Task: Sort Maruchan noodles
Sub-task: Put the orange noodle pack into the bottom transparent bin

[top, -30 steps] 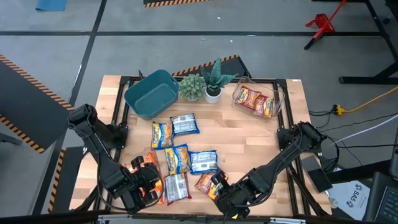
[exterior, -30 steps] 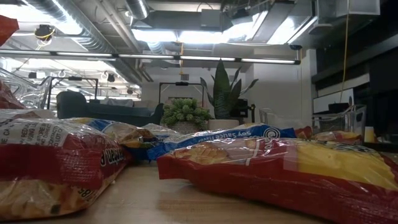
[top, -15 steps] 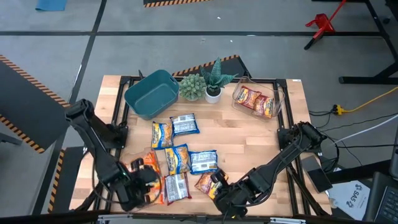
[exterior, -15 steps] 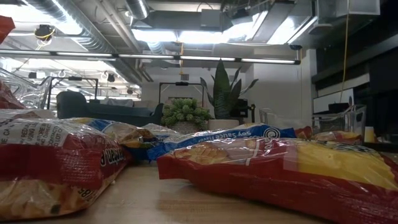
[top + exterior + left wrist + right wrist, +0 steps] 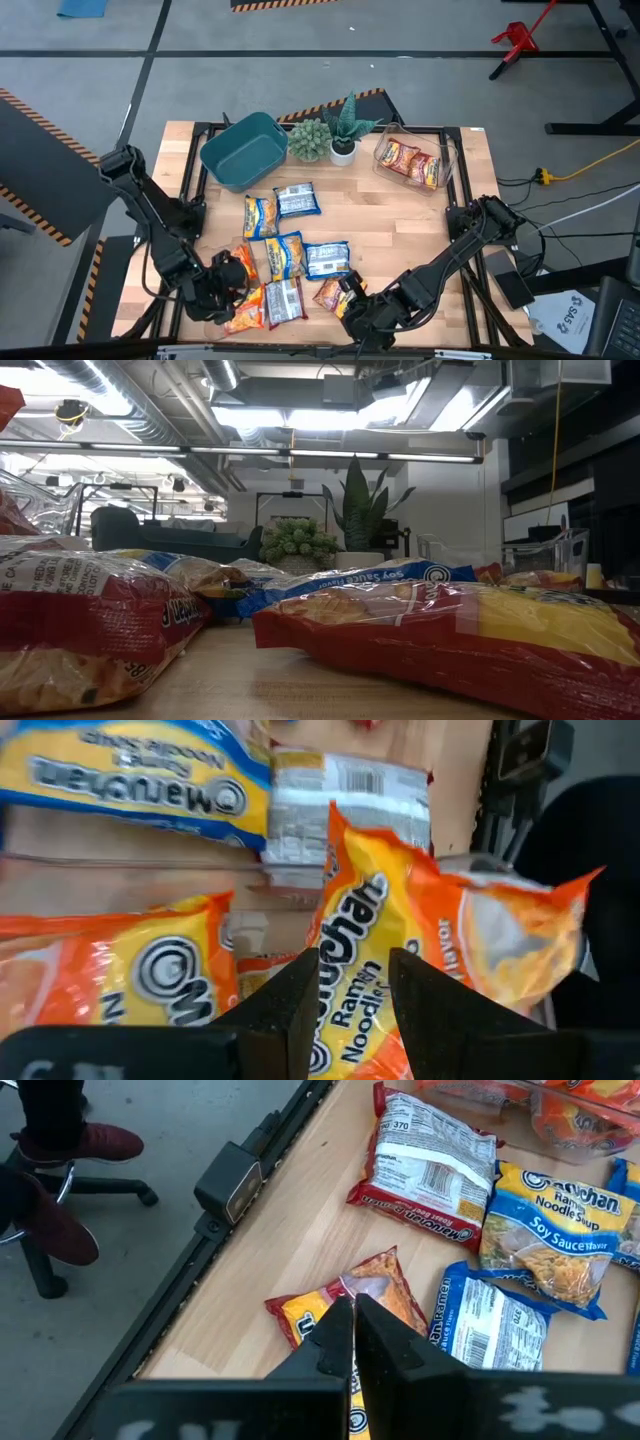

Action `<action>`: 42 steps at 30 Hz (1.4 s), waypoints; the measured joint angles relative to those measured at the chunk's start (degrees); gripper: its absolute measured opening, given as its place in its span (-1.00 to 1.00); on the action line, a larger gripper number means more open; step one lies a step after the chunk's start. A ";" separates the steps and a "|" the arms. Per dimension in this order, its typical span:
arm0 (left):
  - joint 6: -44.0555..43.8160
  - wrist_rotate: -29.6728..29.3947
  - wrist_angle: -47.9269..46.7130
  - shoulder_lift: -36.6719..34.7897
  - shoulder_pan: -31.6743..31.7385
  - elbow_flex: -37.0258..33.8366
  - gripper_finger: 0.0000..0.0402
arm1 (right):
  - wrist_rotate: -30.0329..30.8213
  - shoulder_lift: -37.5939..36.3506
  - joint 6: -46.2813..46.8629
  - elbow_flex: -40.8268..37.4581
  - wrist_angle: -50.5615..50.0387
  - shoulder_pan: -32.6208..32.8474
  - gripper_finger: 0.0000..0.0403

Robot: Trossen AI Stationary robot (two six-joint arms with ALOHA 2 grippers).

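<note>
Wooden table with scattered noodle packets, teal bin, perhaps two potted plants.

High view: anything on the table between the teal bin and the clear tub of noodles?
Yes. Two small potted plants stand between the teal bin and the clear tub, a round succulent and a spiky one, side by side in the high view.

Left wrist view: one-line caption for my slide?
Left gripper fingers pinch an orange Maruchan packet above the table.

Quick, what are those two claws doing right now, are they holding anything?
Left claw: closed on an orange noodle packet.
Right claw: closed and empty above a red-and-yellow noodle packet.
</note>
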 joint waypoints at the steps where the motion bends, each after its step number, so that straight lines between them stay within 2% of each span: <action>1: 0.70 0.49 1.48 -0.01 0.00 -1.14 -0.41 | 0.00 0.00 0.01 0.00 0.00 0.00 -0.99; 9: 8.21 5.03 14.49 0.01 0.24 -7.35 -0.41 | 0.08 0.02 1.10 0.02 0.04 0.00 -0.99; 16: 8.17 8.04 14.48 -0.01 1.73 -10.21 -0.34 | 1.07 0.02 1.71 0.02 0.02 0.00 -0.99; 21: 9.49 13.41 14.61 -0.01 3.77 -10.67 -0.36 | 1.07 0.02 1.69 0.02 0.00 0.00 -0.99; 26: 5.71 15.56 14.12 -0.01 5.64 -10.69 -0.53 | 1.07 0.02 1.69 0.02 0.02 0.00 -0.99; 32: 0.34 21.48 14.03 -0.01 7.77 -10.69 -0.93 | 1.07 0.02 1.69 0.02 0.02 0.00 -0.99; 37: -4.79 22.39 12.95 0.01 8.15 -10.04 -0.99 | 1.04 0.02 1.67 0.02 0.02 0.00 -0.99; 42: -7.68 24.16 5.41 0.10 8.12 -5.50 -1.00 | 1.04 0.02 1.47 0.02 0.02 0.00 -0.99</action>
